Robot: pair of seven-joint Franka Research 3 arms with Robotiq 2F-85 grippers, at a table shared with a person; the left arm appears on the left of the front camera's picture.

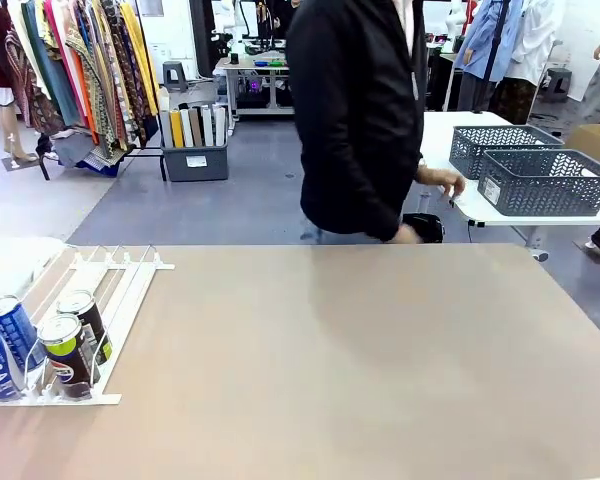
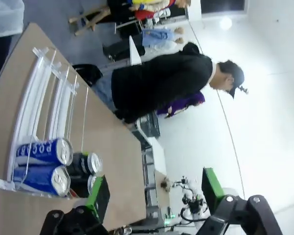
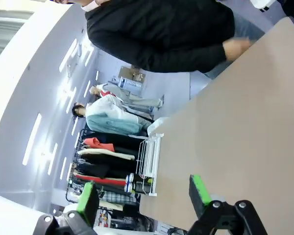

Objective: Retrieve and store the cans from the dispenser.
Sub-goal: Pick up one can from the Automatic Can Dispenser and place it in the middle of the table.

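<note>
Front: a flat white railed rack dispenser (image 1: pixel 115 285) is laid on the beige tabletop (image 1: pixel 380 370), on the left pincer's side. Four slim silver-topped cans are stood upright at its near end: two blue Pocari Sweat cans (image 1: pixel 13 328), with two black Pepsi cans (image 1: pixel 85 320) beside them. A person in a black jacket (image 1: pixel 360 110) is seen at the far edge, one hand (image 1: pixel 442 180) near the dark grey mesh baskets (image 1: pixel 540 175) on a side table.

Left wrist: the left pincer (image 2: pixel 154 193) is spread wide open and nothing is gripped. The cans are seen just beyond one green-padded finger (image 2: pixel 97 195), outside the gap and untouched.

Right wrist: the right pincer (image 3: pixel 143 196) is also spread wide and empty, over bare tabletop. Dispenser and cans are seen small, well apart from it, ahead of the fingers.
</note>
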